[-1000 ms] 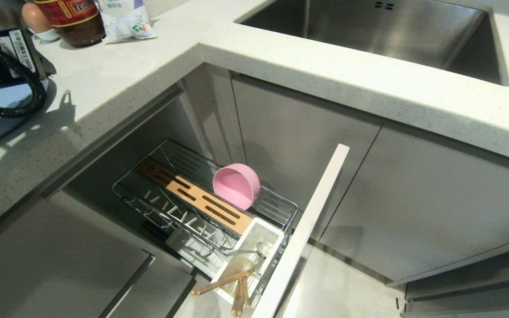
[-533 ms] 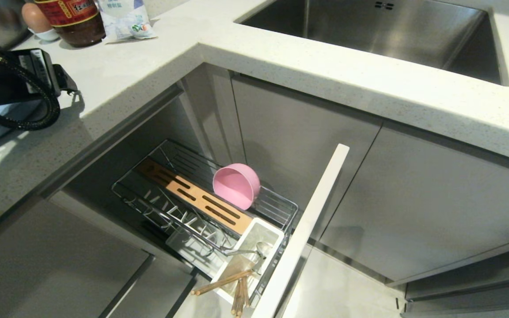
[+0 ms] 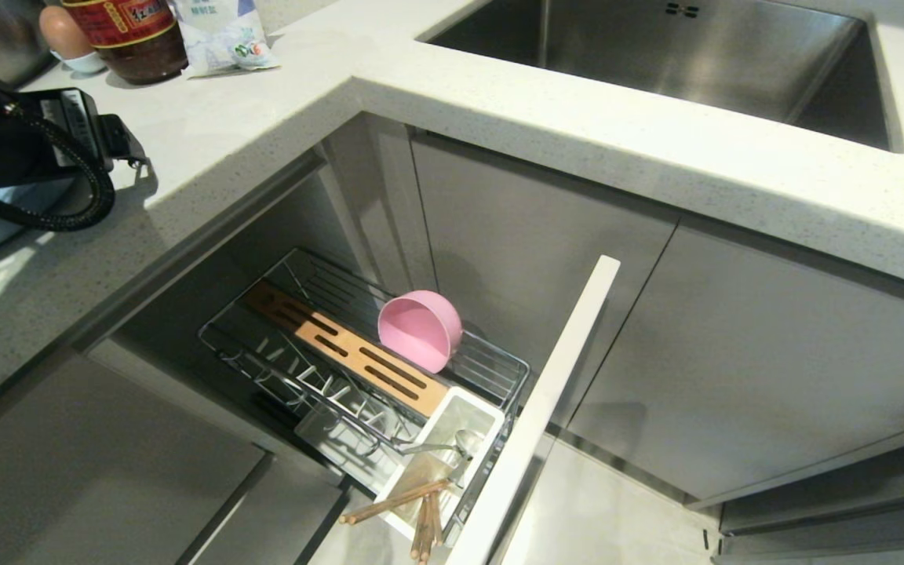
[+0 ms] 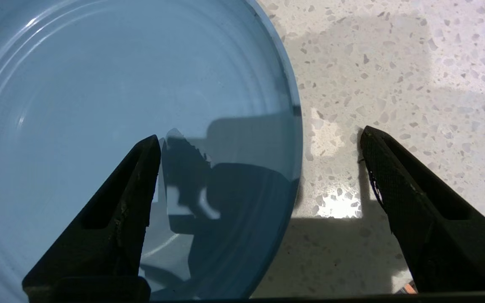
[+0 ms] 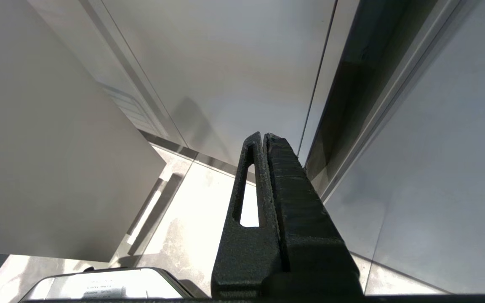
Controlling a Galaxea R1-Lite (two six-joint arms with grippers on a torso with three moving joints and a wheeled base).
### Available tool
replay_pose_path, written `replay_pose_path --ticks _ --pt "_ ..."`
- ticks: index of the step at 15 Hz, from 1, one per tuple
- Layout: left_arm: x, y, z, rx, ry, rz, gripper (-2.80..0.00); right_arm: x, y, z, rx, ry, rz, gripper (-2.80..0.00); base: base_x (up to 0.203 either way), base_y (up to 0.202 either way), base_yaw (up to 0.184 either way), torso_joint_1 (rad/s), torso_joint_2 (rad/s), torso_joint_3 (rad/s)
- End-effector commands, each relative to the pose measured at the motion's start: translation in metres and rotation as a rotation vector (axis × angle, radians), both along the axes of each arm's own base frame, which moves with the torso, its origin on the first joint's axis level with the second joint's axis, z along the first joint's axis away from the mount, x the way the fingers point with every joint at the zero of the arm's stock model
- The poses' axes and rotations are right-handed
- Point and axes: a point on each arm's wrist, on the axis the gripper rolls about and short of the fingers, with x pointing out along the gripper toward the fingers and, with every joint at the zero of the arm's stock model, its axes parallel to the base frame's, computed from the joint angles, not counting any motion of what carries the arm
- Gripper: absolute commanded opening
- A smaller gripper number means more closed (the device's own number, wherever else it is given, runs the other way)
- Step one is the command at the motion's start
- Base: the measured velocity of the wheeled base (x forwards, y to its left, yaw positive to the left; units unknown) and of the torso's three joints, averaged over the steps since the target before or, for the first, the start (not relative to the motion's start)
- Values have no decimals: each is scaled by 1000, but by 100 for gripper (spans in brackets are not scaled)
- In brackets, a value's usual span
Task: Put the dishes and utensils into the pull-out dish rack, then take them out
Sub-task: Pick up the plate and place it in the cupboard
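Your left gripper (image 4: 259, 139) hangs over the speckled white countertop (image 4: 394, 63) with its jaws spread wide, one finger above the light-blue glossy plate (image 4: 99, 84), the other above bare counter; whether either touches anything is unclear. The plate runs off frame toward 9 o'clock in the wrist view. In the head view the arm hides most of it at 10 o'clock. The round pink bowl (image 3: 419, 329) leans on edge in the chrome wire pull-out rack (image 3: 491, 361); the wooden chopsticks (image 3: 413, 510) stick out of its white plastic caddy (image 3: 479, 412) at 6 o'clock, partly cropped. Your right gripper (image 5: 263, 136) hangs pressed together beside grey cabinet fronts (image 5: 246, 63).
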Motion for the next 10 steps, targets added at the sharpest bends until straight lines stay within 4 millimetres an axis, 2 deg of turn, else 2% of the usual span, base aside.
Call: replay_pose_path --ticks 1,4,5,6,10 --pt "2 2 0 3 4 14 0 0 0 0 0 -3 0 -280 0 0 0 0 0 0" --pt "3 4 -1 3 6 27 0 0 0 0 0 -3 0 -280 0 0 0 0 0 0" --pt "3 4 0 3 4 27 -154 0 0 0 0 -4 0 -280 0 0 0 0 0 0" --pt "3 4 1 0 0 26 -280 0 0 0 -1 -4 0 -280 0 0 0 0 0 0" --pt "2 4 1 -1 -2 26 -280 0 0 0 0 -3 0 -280 0 0 0 0 0 0"
